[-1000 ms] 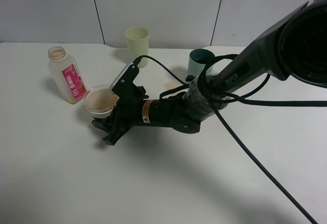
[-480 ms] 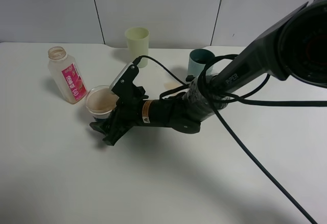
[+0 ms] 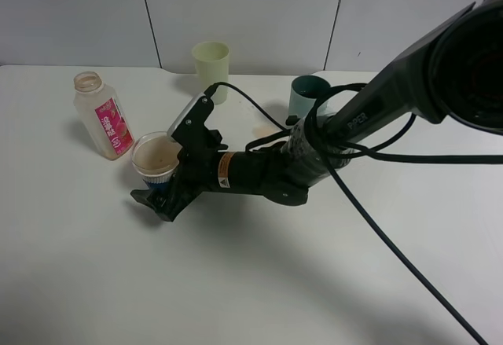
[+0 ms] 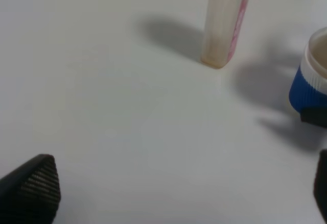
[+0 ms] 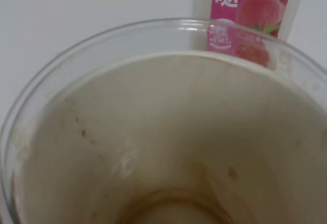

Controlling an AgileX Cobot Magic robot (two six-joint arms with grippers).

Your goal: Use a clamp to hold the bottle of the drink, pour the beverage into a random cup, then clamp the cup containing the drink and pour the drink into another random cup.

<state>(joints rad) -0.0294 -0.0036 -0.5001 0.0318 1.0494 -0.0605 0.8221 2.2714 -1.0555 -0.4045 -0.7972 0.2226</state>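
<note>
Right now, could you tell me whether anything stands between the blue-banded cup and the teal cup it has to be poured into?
Only the right arm itself. Its gripper stands open around the blue-banded cup, and the arm's black body stretches back over the table towards the teal cup. No other object sits on the table between the two cups.

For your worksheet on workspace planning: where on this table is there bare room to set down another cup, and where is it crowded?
Bare: the table in front of the banded cup and right arm. Crowded: between bottle, banded cup, yellow-green cup and teal cup.
</note>
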